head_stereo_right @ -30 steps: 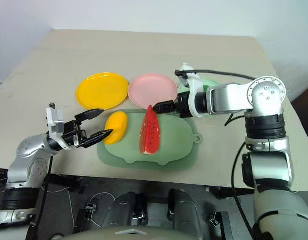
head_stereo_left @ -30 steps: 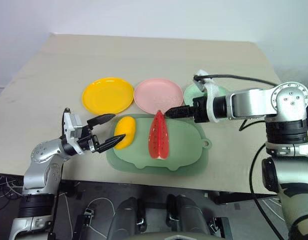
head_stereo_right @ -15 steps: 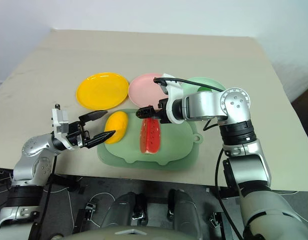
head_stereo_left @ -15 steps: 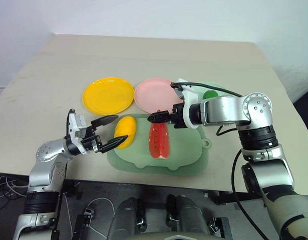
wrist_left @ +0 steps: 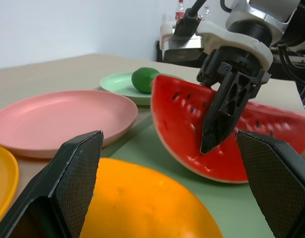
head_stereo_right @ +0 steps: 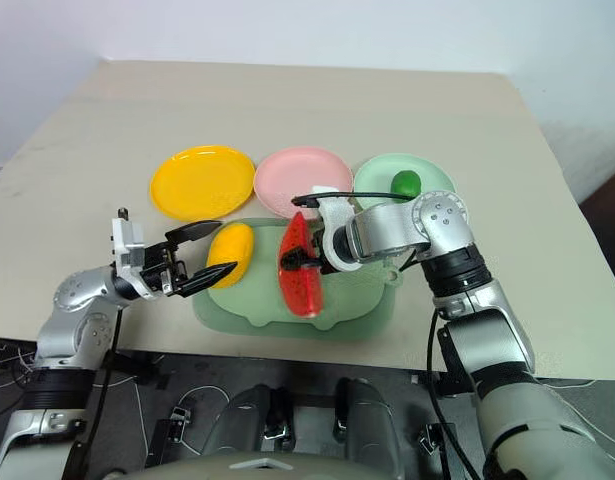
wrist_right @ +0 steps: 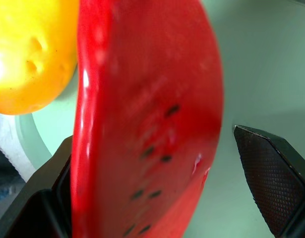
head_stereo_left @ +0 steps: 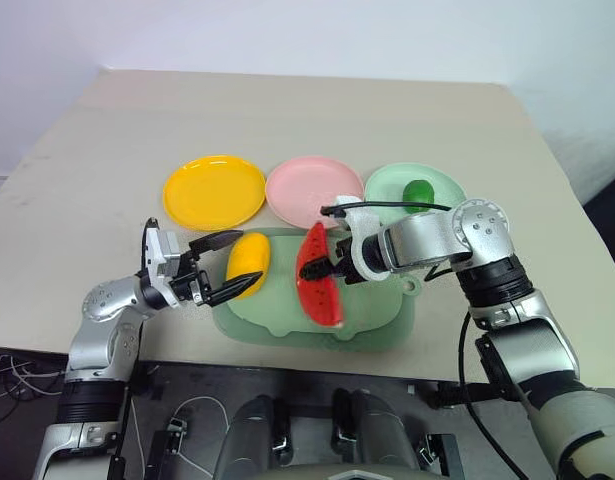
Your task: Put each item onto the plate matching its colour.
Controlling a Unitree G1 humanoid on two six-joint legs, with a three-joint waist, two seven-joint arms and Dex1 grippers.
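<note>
A beige table (head_stereo_left: 317, 110) stands before a plain pale wall, and on it there are three round plates in a row, one large mat and three toy foods. The yellow plate (head_stereo_left: 214, 191) is at the robot's left end of the row, the pink plate (head_stereo_left: 312, 189) in the middle and the mint green plate (head_stereo_left: 387, 186) at the right. One small green toy lime already sits on the mint green plate. Nearer the robot lies the single pale green mat (head_stereo_left: 372, 322), with a rounded tab on its right edge. Two items rest on it: the yellow mango (head_stereo_left: 247, 265) at its left end and the red watermelon wedge (head_stereo_left: 318, 290) near its centre, standing on its green rind. The yellow and pink plates hold nothing. The left gripper (head_stereo_left: 225, 266) hovers just left of the mango, its two black fingers spread wide and holding nothing; in the left wrist view the mango (wrist_left: 142, 208) lies low between those fingers (wrist_left: 73, 173). The right gripper (head_stereo_left: 325, 268) points down at the watermelon wedge with its jaws wide; in the right wrist view the wedge (wrist_right: 147, 124) stands between the two fingers (wrist_right: 271, 173), with a gap showing on one side, and it is not gripped.
</note>
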